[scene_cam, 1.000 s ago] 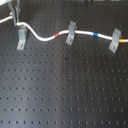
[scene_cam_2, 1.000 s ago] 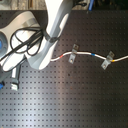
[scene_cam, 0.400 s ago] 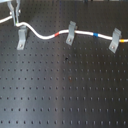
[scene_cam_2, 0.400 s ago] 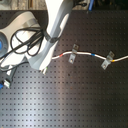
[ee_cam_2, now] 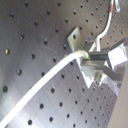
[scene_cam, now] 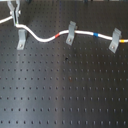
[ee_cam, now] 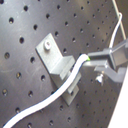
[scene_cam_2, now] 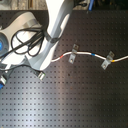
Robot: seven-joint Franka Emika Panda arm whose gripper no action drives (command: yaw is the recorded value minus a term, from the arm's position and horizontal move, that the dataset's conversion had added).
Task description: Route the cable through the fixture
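Observation:
The white cable [scene_cam: 44, 39] runs along the back of the black perforated board. Its red band [scene_cam: 60, 36] lies just before the middle fixture clip [scene_cam: 71, 33], and its blue band [scene_cam: 95, 35] lies between that clip and the right clip [scene_cam: 115, 40], with its yellow band just past the right clip. My gripper [scene_cam: 15, 17] is shut on the cable just above and behind the left clip [scene_cam: 21, 39]. In the first wrist view the cable [ee_cam: 50, 95] passes beside that clip [ee_cam: 52, 56] into the fingertips [ee_cam: 102, 56]. In the second wrist view the cable [ee_cam_2: 45, 80] runs into the pads [ee_cam_2: 102, 57] and continues beyond them.
The black perforated board [scene_cam: 65, 90] stretches forward of the clips. In the second exterior view the white arm [scene_cam_2: 55, 30] and a loop of black wiring [scene_cam_2: 25, 42] stand on the second exterior view's left, next to the left clip [scene_cam_2: 40, 74].
The gripper has shifted only slightly near the left clip, still holding the cable. The cable's curve past the middle and right clips is unchanged.

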